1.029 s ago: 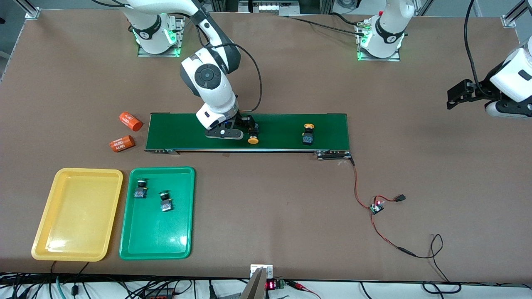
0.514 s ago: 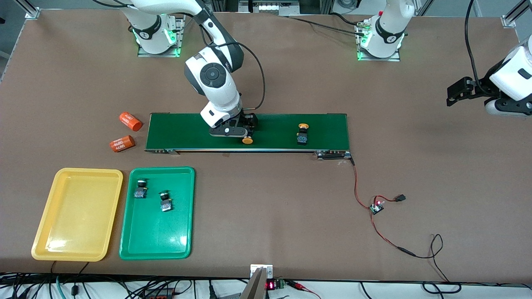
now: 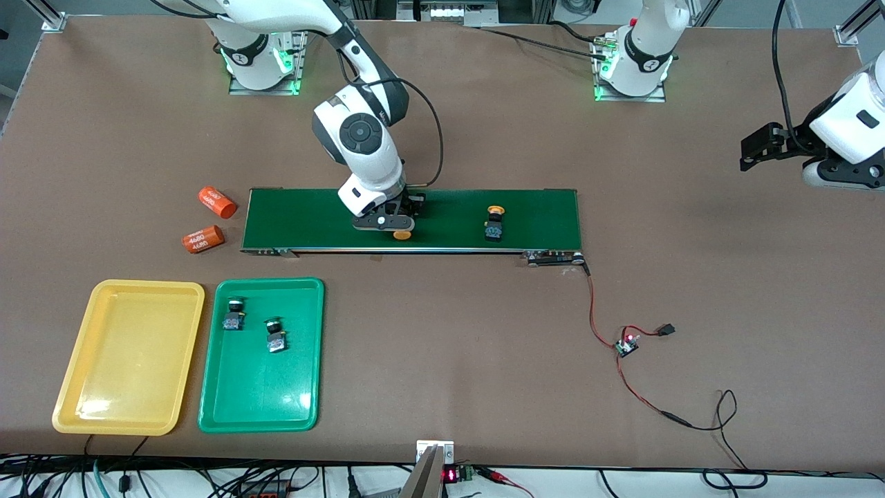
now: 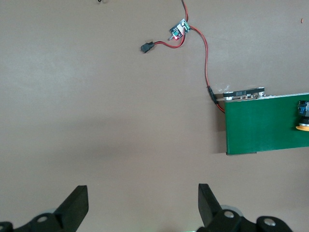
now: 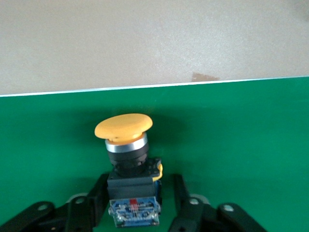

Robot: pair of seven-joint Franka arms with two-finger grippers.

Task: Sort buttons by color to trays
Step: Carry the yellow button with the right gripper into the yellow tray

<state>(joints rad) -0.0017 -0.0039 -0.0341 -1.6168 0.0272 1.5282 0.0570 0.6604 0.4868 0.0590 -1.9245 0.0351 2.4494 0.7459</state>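
Observation:
On the dark green conveyor belt (image 3: 304, 221) a yellow-capped button (image 3: 402, 234) lies between the fingers of my right gripper (image 3: 394, 225). In the right wrist view the gripper (image 5: 140, 203) straddles the button's (image 5: 124, 126) black-and-blue body. One finger touches it and a thin strip of belt shows at the other. A second yellow-capped button (image 3: 494, 223) stands on the belt toward the left arm's end. Two green-capped buttons (image 3: 234, 315) (image 3: 276, 337) lie in the green tray (image 3: 263, 394). The yellow tray (image 3: 90, 387) holds nothing. My left gripper (image 3: 750, 155) (image 4: 142, 205) waits open over bare table.
Two orange cylinders (image 3: 217, 202) (image 3: 203, 239) lie on the table off the belt's end nearest the right arm. A red-and-black wire with a small circuit board (image 3: 627, 344) runs from the belt's other end toward the front camera.
Both yellow-capped buttons have ridden the belt toward the right arm's end. My right gripper met the nearer one, and its fingers have narrowed around the body. The left arm barely shifted.

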